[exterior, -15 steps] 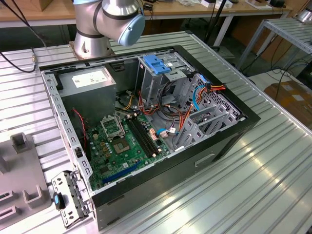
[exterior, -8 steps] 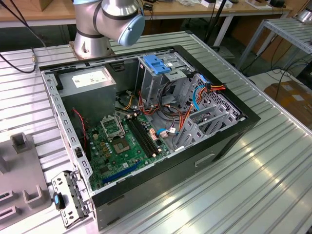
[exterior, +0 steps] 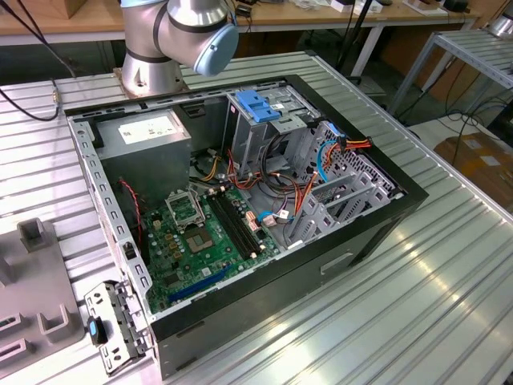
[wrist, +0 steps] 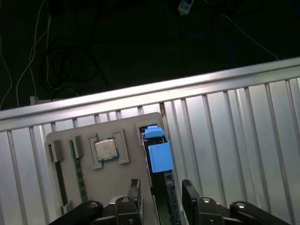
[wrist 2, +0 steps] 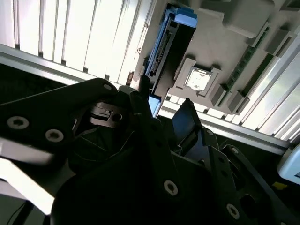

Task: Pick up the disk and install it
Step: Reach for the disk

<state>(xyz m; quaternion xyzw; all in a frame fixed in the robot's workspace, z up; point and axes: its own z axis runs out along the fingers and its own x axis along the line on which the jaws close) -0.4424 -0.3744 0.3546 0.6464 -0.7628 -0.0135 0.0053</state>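
You'll find the disk (wrist: 159, 152) standing on edge in a slot of the grey fixture plate (wrist: 112, 183), beside a processor chip (wrist: 106, 149): slim dark body, bright blue carrier along its edge. Your gripper (wrist: 161, 185) is spread open, a finger each side, holding nothing

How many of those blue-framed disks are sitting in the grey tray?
1. The disk stands on edge in a slot of the grey tray, beside the processor chip, with the open gripper over it. The gripper hides part of the tray.
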